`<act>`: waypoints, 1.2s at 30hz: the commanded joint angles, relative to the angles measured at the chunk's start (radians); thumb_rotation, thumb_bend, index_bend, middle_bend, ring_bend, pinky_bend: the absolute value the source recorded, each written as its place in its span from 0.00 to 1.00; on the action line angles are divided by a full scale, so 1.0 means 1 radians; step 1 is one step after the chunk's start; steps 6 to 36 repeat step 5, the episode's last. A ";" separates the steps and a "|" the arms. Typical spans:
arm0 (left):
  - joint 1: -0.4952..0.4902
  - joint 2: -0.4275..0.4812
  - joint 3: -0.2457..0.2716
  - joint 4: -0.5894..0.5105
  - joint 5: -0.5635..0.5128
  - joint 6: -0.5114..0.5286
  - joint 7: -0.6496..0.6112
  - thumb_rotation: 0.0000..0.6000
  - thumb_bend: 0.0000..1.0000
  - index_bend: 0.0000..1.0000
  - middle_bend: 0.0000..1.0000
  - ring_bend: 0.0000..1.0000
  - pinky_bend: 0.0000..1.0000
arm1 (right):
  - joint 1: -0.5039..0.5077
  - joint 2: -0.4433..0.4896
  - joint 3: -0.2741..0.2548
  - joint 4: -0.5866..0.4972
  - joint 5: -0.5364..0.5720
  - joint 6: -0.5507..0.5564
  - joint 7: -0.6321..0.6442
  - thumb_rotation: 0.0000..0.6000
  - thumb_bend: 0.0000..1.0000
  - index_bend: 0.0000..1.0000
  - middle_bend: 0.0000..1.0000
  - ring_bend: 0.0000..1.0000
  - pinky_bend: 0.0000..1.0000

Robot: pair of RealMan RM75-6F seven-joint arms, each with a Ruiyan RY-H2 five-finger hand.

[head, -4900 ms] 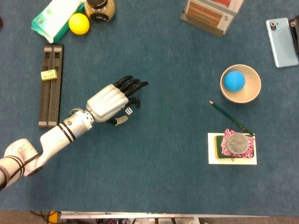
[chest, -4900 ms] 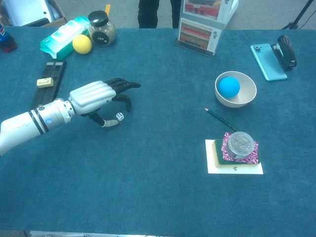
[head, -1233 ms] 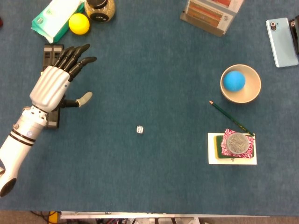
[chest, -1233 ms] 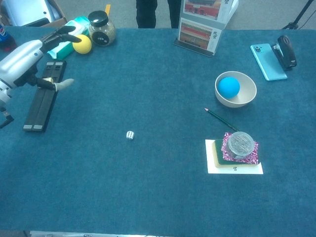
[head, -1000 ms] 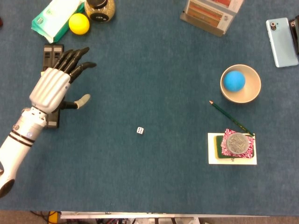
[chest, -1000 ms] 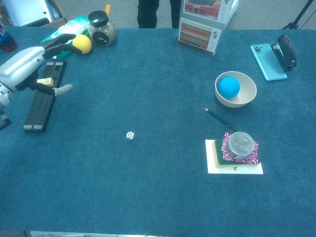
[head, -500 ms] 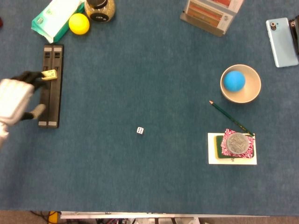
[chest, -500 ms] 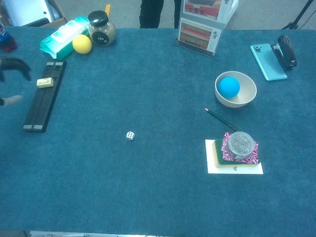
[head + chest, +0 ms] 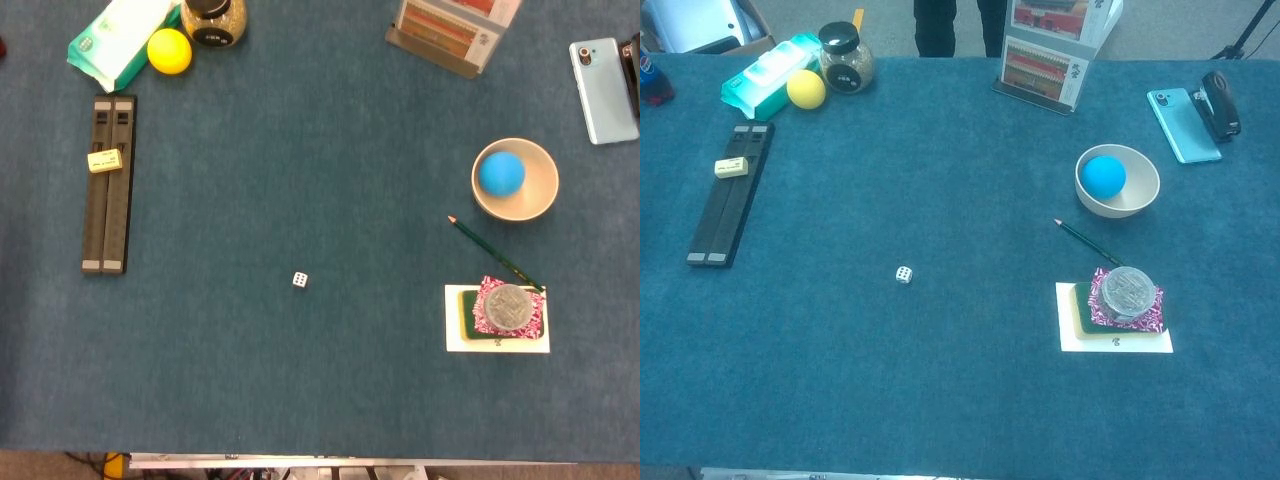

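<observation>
The white die (image 9: pixel 300 280) lies alone on the blue tabletop (image 9: pixel 300 400), a little left of the middle, touched by nothing and with bare cloth all round it. Neither hand shows in either view, so how their fingers stand cannot be told. Judging by that, the die reads as set down and let go, with nothing visibly left to do to it.

Well apart to the left lie two black bars (image 9: pixel 107 185) side by side, a small yellow eraser (image 9: pixel 104 160) resting across them. Well off to the right are a green pencil (image 9: pixel 495 254), a bowl (image 9: pixel 540 205) holding a blue ball (image 9: pixel 500 173), and a white card (image 9: pixel 455 335) stacked with small things.
</observation>
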 commanded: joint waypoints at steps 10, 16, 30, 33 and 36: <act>0.010 -0.033 -0.022 0.049 0.011 -0.021 -0.025 1.00 0.28 0.33 0.24 0.23 0.45 | 0.000 -0.012 0.003 0.005 0.014 -0.006 0.003 1.00 0.07 0.58 0.44 0.30 0.28; 0.010 -0.033 -0.022 0.049 0.011 -0.021 -0.025 1.00 0.28 0.33 0.24 0.23 0.45 | 0.000 -0.012 0.003 0.005 0.014 -0.006 0.003 1.00 0.07 0.58 0.44 0.30 0.28; 0.010 -0.033 -0.022 0.049 0.011 -0.021 -0.025 1.00 0.28 0.33 0.24 0.23 0.45 | 0.000 -0.012 0.003 0.005 0.014 -0.006 0.003 1.00 0.07 0.58 0.44 0.30 0.28; 0.010 -0.033 -0.022 0.049 0.011 -0.021 -0.025 1.00 0.28 0.33 0.24 0.23 0.45 | 0.000 -0.012 0.003 0.005 0.014 -0.006 0.003 1.00 0.07 0.58 0.44 0.30 0.28; 0.010 -0.033 -0.022 0.049 0.011 -0.021 -0.025 1.00 0.28 0.33 0.24 0.23 0.45 | 0.000 -0.012 0.003 0.005 0.014 -0.006 0.003 1.00 0.07 0.58 0.44 0.30 0.28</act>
